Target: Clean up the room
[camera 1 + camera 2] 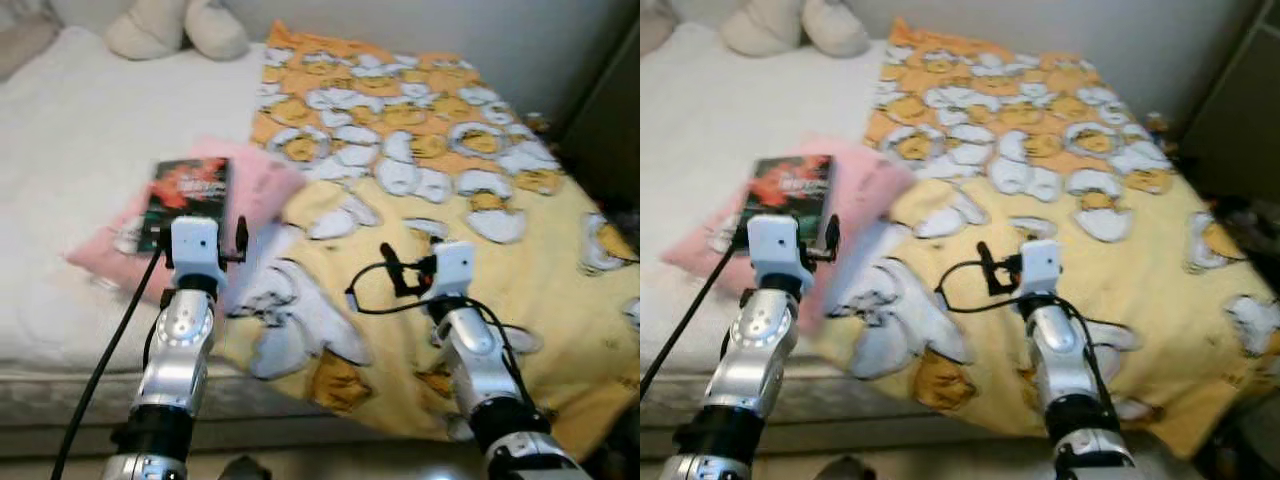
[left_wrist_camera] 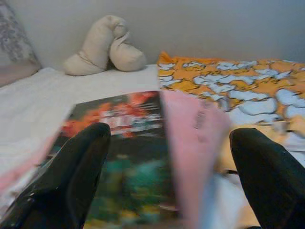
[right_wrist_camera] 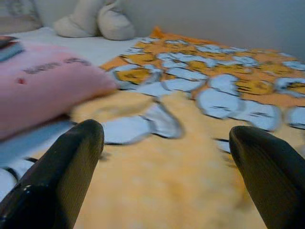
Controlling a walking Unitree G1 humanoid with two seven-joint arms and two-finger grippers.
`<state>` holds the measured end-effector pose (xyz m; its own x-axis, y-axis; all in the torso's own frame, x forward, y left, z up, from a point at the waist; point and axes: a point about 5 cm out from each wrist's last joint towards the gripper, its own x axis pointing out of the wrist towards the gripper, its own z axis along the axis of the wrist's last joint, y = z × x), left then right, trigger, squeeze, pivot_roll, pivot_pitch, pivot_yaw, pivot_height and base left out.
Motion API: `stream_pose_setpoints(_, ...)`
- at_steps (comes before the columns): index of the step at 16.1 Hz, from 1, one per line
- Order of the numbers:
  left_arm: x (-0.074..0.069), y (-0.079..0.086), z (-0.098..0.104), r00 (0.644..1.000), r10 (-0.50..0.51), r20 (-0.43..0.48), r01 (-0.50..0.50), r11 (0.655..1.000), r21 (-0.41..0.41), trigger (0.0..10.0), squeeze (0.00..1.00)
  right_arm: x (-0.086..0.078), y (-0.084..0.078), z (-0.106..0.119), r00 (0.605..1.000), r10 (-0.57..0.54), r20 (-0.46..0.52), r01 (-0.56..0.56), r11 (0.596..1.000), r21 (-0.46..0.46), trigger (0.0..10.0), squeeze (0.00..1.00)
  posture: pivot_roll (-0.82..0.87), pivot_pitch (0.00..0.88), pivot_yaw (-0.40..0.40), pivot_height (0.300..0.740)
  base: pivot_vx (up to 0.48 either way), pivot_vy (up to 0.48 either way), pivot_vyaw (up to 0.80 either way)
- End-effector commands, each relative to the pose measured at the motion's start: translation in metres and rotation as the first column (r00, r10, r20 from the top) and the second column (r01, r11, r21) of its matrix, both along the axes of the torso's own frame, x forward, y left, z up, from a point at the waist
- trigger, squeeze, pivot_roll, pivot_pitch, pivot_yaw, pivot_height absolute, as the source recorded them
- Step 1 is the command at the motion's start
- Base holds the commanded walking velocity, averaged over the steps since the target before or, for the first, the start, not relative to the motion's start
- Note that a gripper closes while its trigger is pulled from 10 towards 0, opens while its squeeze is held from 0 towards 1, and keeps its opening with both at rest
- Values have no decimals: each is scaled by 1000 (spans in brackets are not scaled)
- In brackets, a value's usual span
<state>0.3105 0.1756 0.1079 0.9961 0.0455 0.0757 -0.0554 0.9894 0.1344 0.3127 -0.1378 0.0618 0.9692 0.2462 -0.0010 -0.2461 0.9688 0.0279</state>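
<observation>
Left gripper [image 2: 167,176]: fingers spread wide, nothing between them; it hangs just above the near end of the book, which lies in line with the gap. Contact cannot be told through the blur.
Right gripper [image 3: 167,176]: fingers also wide apart and holding nothing; over the yellow blanket, well to the right of the book.
Book [image 1: 187,200]: dark cover with red and green print, flat on top of the pink pillow.
Pink pillow [image 1: 262,185]: under the book, on the white sheet, its right edge touching the blanket.
Yellow blanket [image 1: 520,270]: egg-patterned, right of the book, draped over the bed's near edge.
White sheet [image 1: 70,150]: bare stretch left of and beyond the book.
Cream cushion [image 1: 180,28]: well beyond the book, against the wall.
Bed edge [image 1: 60,385]: just below the book, by the left arm.
</observation>
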Motion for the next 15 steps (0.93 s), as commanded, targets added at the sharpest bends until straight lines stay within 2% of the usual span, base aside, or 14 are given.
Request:
stream_pose_setpoints(1, 1, 0, -3, 1000, -3, -26, 3, 1000, 9, 10000, 0, 2, 0, 4, 1000, 3, 14, -3, 1000, -6, 10000, 0, 21, 10, -53, 740, 0, 480, 0)
stream_pose_setpoints(6, 5, -3, -1, 1000, -13, -29, 14, 999, 35, 10000, 0, 1, -1, 3, 1000, 2, 13, -2, 1000, -11, 10000, 0, 19, 0, -51, 740, 0, 480, 0)
stream_pose_setpoints(10, 6, -3, 0, 999, -29, -31, 30, 999, 36, 10000, 0, 1, -17, 9, 994, -100, 48, 99, 995, 24, 10000, 0, 27, 0, -54, 740, 0, 443, 0)
stream_pose_setpoints(12, -8, -5, -12, 992, -104, -67, 106, 994, 17, 10000, 0, -21, -25, -7, 998, -55, 6, 56, 998, -22, 10000, 0, 23, 0, -51, 740, 0, 0, 0)
stream_pose_setpoints(14, -18, -1, -20, 995, -62, -79, 61, 998, -22, 10000, 0, -37, -36, -18, 998, -51, -31, 49, 997, -60, 10000, 0, 19, 0, -53, 740, 0, 0, 0)
stream_pose_setpoints(15, -18, -1, -19, 997, -43, -62, 40, 998, -42, 10000, 0, -35, -40, -17, 997, -65, -31, 63, 996, -65, 10000, 0, 16, 0, -54, 740, 0, 0, 0)
